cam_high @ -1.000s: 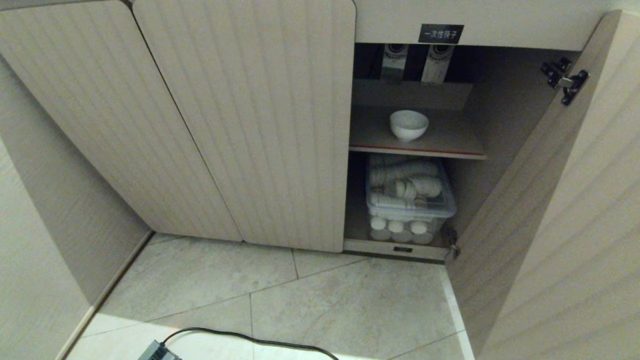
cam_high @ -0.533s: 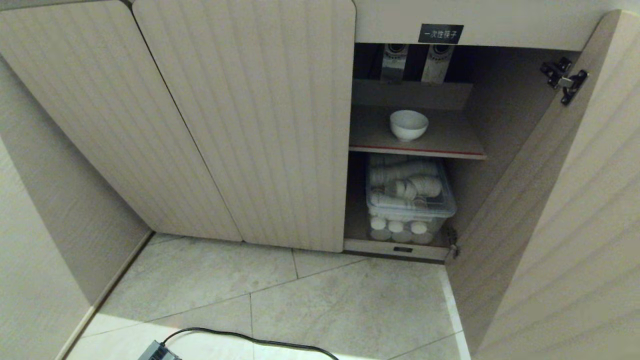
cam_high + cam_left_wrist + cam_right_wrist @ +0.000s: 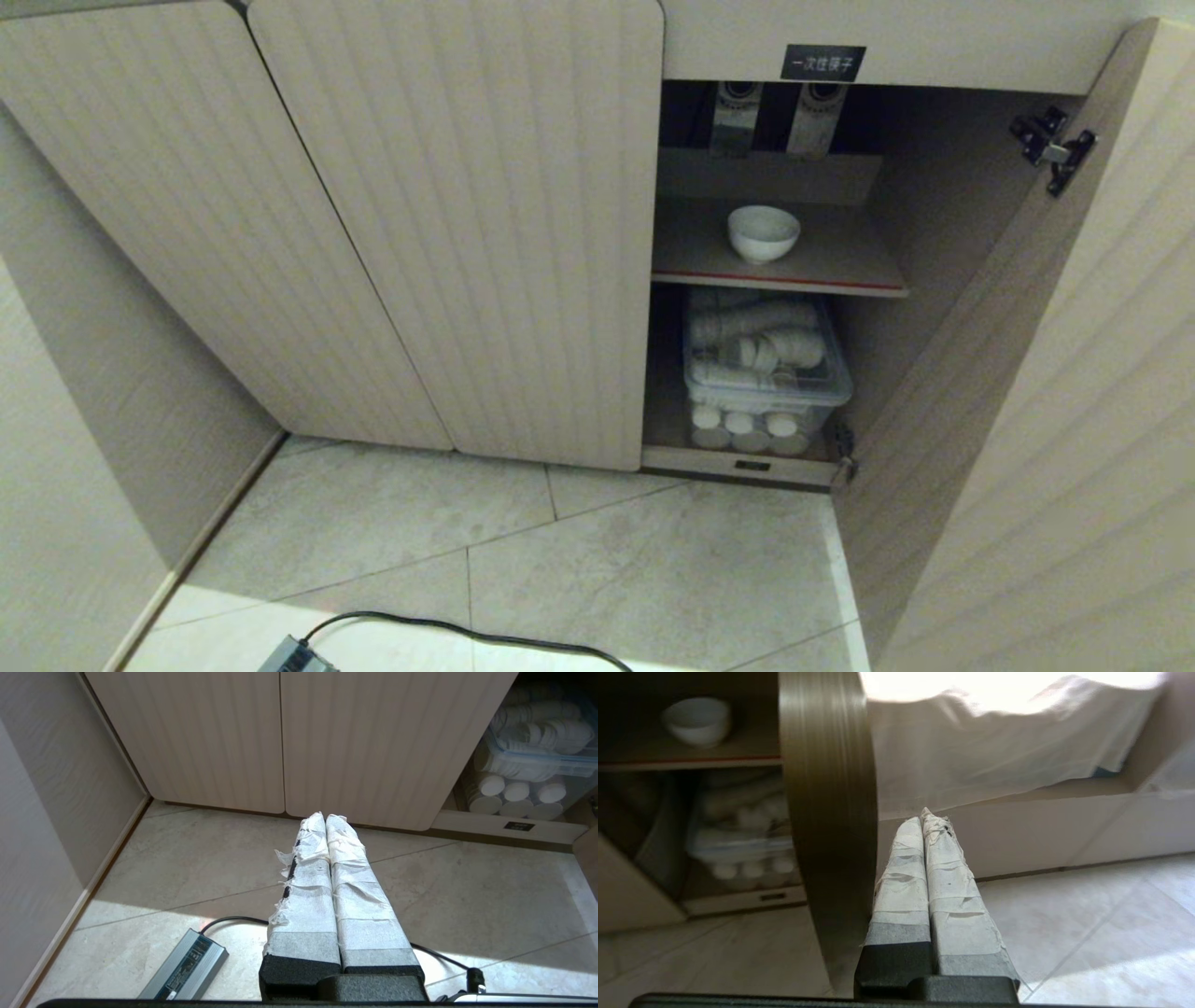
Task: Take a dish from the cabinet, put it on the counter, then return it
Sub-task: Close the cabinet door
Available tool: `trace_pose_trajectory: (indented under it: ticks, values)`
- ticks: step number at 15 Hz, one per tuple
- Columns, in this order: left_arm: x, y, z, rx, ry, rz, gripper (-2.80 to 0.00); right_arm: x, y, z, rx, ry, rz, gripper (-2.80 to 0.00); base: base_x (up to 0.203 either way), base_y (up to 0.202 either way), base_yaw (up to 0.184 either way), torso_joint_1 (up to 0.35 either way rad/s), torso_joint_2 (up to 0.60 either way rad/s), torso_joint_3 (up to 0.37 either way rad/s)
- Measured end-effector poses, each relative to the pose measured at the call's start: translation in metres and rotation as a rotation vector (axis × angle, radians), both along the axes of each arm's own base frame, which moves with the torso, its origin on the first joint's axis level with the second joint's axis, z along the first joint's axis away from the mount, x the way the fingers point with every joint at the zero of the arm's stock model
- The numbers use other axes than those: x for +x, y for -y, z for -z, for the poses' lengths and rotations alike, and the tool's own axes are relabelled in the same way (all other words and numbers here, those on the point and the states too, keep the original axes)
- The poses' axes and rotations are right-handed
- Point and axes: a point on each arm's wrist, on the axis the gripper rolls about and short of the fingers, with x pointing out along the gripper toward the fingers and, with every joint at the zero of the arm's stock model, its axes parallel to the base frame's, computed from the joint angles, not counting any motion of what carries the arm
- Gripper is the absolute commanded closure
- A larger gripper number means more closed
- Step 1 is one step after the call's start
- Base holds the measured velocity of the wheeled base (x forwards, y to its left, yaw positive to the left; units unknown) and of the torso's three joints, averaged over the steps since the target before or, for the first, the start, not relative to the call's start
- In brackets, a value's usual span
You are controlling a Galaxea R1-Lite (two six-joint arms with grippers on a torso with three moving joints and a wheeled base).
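The left gripper hangs over the pale tiled floor before the pale beige ribbed cabinet, its taped fingers clenched on nothing. The small white glossy round bowl sits upright on the red-edged shelf, above a clear plastic tub of white cups. The right gripper is just beside the open door's edge, fingers pressed together, empty.

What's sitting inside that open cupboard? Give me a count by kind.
White bowl on the red-edged shelf: 1
Clear plastic box of white cups below: 1
Patterned paper sleeves hanging at the top: 2
Total: 4
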Motion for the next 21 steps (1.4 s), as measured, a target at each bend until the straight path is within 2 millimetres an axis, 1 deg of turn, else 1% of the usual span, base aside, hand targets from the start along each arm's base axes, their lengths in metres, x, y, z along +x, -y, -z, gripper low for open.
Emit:
trace_pose_trajectory:
  ticks: [5, 9, 13, 17, 21]
  values:
    - [0.0, 0.0, 0.0, 0.001, 0.0, 0.0, 0.0, -0.004, 0.0, 0.002, -0.003, 0.005, -0.117, 0.0, 0.0, 0.0, 0.0, 0.0, 0.0, 0.0]
    - [0.0, 0.0, 0.0, 0.001, 0.0, 0.0, 0.0, -0.001, 0.0, 0.001, 0.013, 0.012, -0.156, 0.0, 0.0, 0.0, 0.0, 0.0, 0.0, 0.0]
    - [0.0, 0.0, 0.0, 0.001, 0.0, 0.0, 0.0, 0.012, -0.003, -0.005, 0.026, 0.019, -0.187, 0.0, 0.0, 0.0, 0.0, 0.0, 0.0, 0.0]
    - [0.0, 0.0, 0.0, 0.001, 0.0, 0.0, 0.0, 0.028, -0.008, -0.016, 0.042, -0.003, -0.233, 0.0, 0.0, 0.0, 0.0, 0.0, 0.0, 0.0]
    - [0.0, 0.0, 0.0, 0.0, 0.0, 0.0, 0.0, 0.035, -0.011, -0.021, 0.048, -0.011, -0.288, 0.0, 0.0, 0.0, 0.0, 0.0, 0.0, 0.0]
